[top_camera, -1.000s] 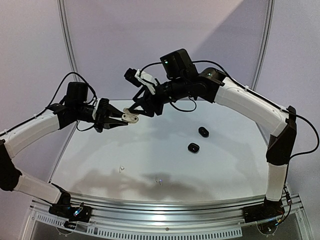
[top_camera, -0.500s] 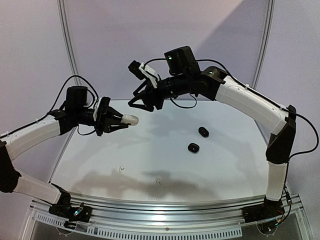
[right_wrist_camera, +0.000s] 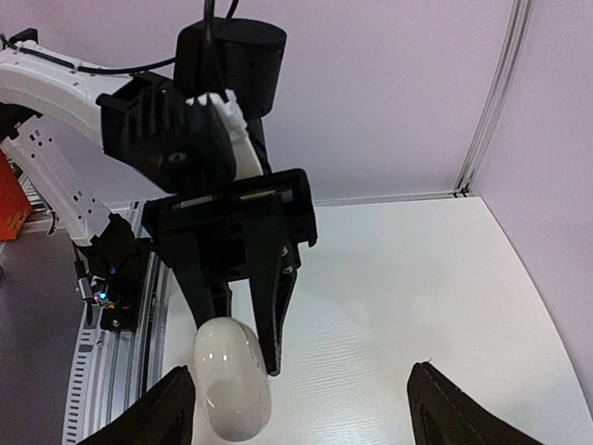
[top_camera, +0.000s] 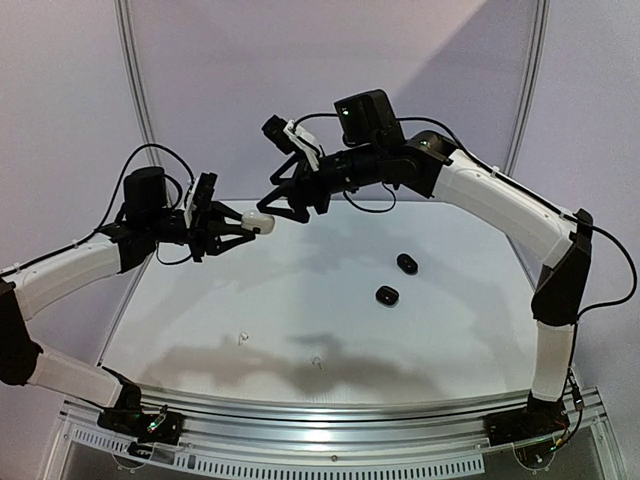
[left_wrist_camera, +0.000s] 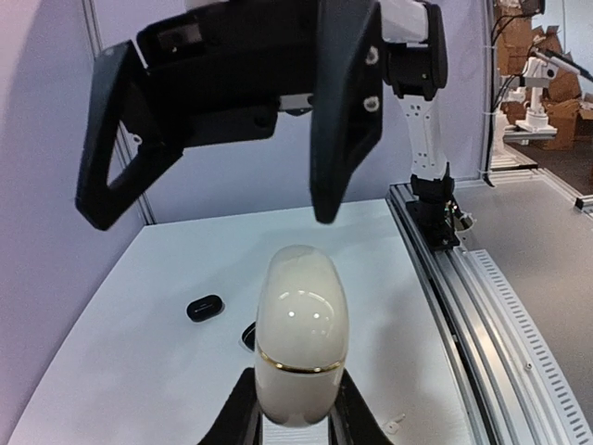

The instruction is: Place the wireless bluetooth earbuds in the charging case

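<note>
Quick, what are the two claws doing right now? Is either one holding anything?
Left claw: closed on the white case.
Right claw: open, holding nothing, right by the case.

The left pincer (top_camera: 243, 226), with the white case (top_camera: 260, 223) clamped in it, has risen and now sits higher above the worktop (top_camera: 450, 320) than a second ago. The case, which then appeared to have its lid swung open, now shows as a closed oval. The right pincer (top_camera: 277, 203), at the case a second ago, drew up and away, but is still close beside it. Its jaws have spread wider.
</note>
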Robot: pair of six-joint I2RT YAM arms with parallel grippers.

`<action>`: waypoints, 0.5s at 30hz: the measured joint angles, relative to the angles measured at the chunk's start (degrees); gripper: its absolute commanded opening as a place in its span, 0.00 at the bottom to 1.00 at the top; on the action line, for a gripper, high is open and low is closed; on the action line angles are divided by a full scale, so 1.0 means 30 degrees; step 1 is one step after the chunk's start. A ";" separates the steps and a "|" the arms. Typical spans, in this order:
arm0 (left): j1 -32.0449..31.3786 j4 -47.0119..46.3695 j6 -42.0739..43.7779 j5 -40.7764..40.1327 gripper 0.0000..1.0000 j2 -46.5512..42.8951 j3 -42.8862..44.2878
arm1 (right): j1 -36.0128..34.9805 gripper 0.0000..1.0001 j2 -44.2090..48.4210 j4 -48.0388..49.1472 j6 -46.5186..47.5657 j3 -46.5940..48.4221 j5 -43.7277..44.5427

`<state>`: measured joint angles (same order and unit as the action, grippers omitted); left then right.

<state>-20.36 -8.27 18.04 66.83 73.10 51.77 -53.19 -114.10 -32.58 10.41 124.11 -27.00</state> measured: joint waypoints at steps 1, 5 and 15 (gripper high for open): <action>0.0058 -0.0670 -0.0670 0.0015 0.00 0.0000 -0.0109 | 0.0000 0.79 0.0000 -0.0197 0.0102 -0.0007 -0.0015; 0.0102 -0.3213 -0.3344 0.0007 0.00 0.0000 -0.0736 | 0.0007 0.75 0.0000 -0.0138 0.0211 -0.0393 -0.0379; 0.0211 -0.6579 -0.6659 0.0138 0.00 0.0000 -0.1100 | -0.0073 0.29 -0.0036 0.0554 -0.0357 -0.0852 -0.1800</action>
<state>-19.73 -28.01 -1.93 67.24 73.10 48.47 -53.41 -114.21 -30.92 9.34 121.56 -32.40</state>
